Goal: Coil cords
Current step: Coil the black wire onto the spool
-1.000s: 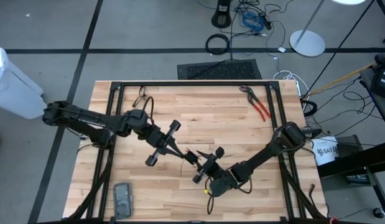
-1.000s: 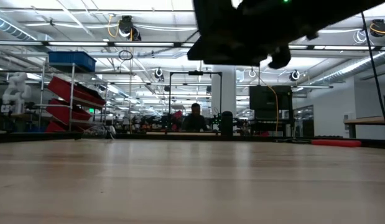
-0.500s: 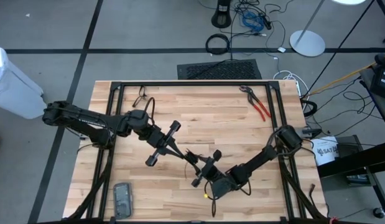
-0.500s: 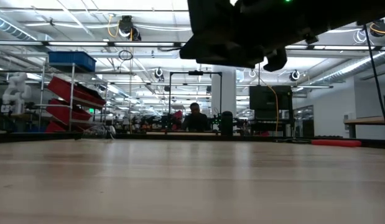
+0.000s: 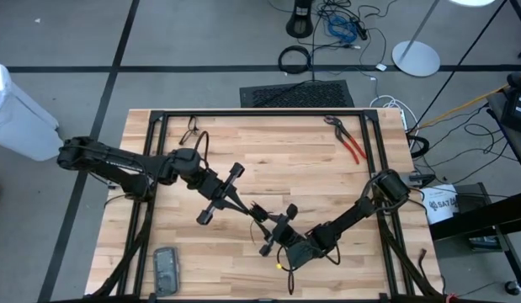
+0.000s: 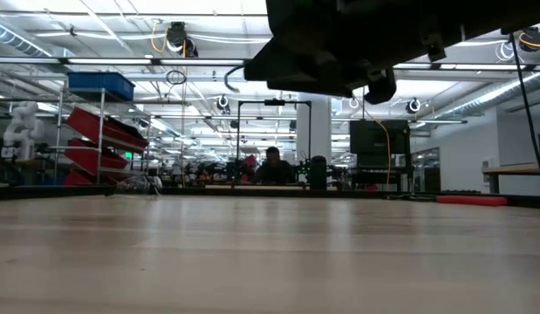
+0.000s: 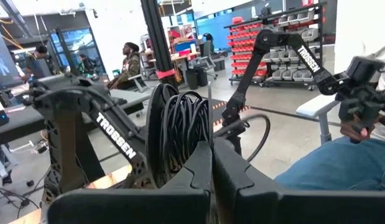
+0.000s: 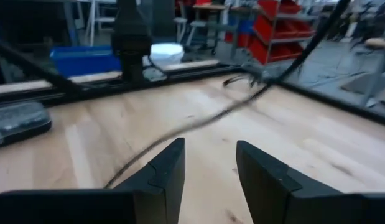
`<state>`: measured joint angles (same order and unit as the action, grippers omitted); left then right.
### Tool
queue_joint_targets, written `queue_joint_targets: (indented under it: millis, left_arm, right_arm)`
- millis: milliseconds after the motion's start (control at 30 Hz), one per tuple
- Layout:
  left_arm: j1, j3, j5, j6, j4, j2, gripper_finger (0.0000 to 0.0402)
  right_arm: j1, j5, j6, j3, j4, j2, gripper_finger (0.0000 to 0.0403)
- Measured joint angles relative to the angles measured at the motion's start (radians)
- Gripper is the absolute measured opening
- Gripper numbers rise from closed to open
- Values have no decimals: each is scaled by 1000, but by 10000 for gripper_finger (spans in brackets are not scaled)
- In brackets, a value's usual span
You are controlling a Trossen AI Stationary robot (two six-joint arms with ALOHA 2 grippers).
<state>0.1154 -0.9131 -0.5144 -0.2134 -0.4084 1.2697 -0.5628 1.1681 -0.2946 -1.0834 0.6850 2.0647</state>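
Two tools are met near the middle of the worktop [image 5: 268, 143], with the cord [image 7: 183, 134] carried between them. The step in hand is judged to be the winding of loose cord onto a bundle already made.

The left tool [image 7: 211, 163] is closed, its fingers pressed together on the bundle of black loops, which is held upright just above the fingers. In the high view the left tool [image 5: 241, 208] is seen just beside the right tool [image 5: 273, 227], both well apart from the pliers [image 5: 348, 140] at the far edge of the worktop.

The right tool [image 8: 209, 163] is partly open, its two fingers standing apart with bare worktop showing between them. A loose run of cord [image 8: 198, 121] is seen crossing ahead of those fingers; nothing is seen clamped, and whether the cord is touched cannot be told.

For the step to be done well, the bundle should be kept firmly pinched by the left tool, so that the loops are not let slip. The loose run should be taken close to the bundle by the right tool, so that each new turn matches the loops already laid. Slack should be fed gently; a hard pull is likely to drag the loops out of the grip. The pale end piece is not made out here, so the length left to wind cannot be judged.
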Motion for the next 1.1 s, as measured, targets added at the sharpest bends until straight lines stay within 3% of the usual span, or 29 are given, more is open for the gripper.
queue_joint_targets:
  millis: [167, 333, 433, 633, 800, 1100]
  left_arm:
    - [0, 0, 0, 10, -3, -14, 2]
    - [0, 0, 0, 24, 10, -26, 2]
    - [0, 0, 0, 24, 38, -29, 2]
    - [-2, 0, 1, 19, 37, -29, 2]
    - [-3, 0, 3, 17, 36, -29, 2]
    - [-3, 0, 6, 18, 36, -29, 2]
  right_arm:
    - [20, -76, -167, 0, -183, 0, 130]
    - [20, -30, -367, 1, -353, 0, 130]
    - [4, 31, -352, 0, -318, -4, 130]
    - [-15, 93, -139, 0, -117, -15, 130]
    - [2, 71, -113, 0, -44, -15, 130]
    - [24, -57, -119, 0, 70, -15, 130]
